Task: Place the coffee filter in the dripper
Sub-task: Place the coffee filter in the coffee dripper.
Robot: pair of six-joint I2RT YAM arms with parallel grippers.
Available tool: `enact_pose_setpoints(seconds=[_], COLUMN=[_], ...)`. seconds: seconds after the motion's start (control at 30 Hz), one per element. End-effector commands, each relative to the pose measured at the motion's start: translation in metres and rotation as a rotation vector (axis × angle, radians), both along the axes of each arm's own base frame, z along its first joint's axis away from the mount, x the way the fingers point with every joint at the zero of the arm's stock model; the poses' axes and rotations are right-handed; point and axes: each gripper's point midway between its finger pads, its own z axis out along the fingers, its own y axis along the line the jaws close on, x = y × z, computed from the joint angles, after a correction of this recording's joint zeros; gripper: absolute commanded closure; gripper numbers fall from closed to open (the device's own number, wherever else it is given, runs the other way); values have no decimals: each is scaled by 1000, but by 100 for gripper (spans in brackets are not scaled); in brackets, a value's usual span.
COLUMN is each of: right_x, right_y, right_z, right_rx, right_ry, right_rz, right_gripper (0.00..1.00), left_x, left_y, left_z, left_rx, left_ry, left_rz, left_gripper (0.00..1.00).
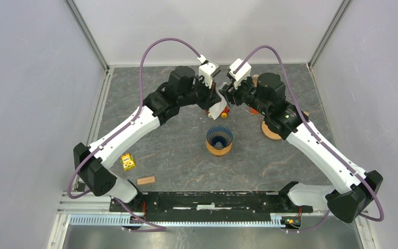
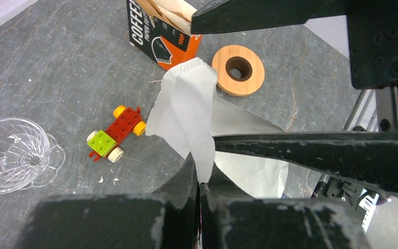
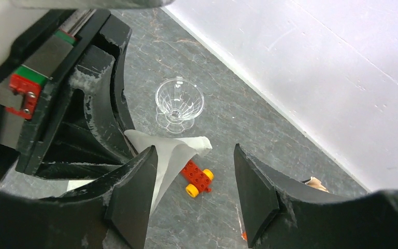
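Just beyond the dark-blue ribbed cone dripper on its wooden ring (image 1: pixel 219 136), the two grippers meet above the grey slate-patterned table (image 1: pixel 186 155). The left gripper (image 2: pixel 200 181) is clenched on the white paper coffee filter (image 2: pixel 186 109), pinching it at its upper edge so that the crumpled, partly unfolded sheet hangs down from the fingers, clear of the table. That puts the filter in the air on the far side of the dripper, near it but not over its mouth.

The right gripper (image 3: pixel 194 150) faces the left one with its jaws spread and nothing clamped between them. The filter's top corner shows in the gap, and whether either finger touches the paper cannot be told.

A small toy car of red and green bricks with yellow and white wheels (image 2: pixel 116 132) lies on the table under the filter, also just beyond the dripper. To the dripper's right a flat wooden ring with a round hole (image 2: pixel 251 78) lies partly under the right arm, and farther back on that side stands an orange-and-black cardboard box of filters (image 2: pixel 158 36). A clear glass ribbed funnel (image 2: pixel 13 150) stands upright past the car; the overhead view hides it, so its bearing from the dripper is unclear. To the dripper's left and nearer the bases lie a yellow block (image 1: pixel 128 162) and a small wooden block (image 1: pixel 145 180).
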Motion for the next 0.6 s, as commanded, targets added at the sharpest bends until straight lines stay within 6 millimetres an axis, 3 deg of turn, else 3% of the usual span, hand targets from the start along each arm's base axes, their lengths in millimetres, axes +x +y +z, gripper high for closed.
enact_pose_setpoints(seconds=[0.0, 0.57], right_x=[-7, -30], right_y=[-2, 10], right_z=[7, 7], right_rx=[-43, -87], right_ry=[-49, -98], right_rz=[54, 233], right_gripper=[38, 46], left_x=[-18, -31], left_y=[5, 9], left_z=[20, 13], left_rx=[-3, 32], left_ry=[-86, -101], left_rz=[-86, -155], left_gripper=[98, 98])
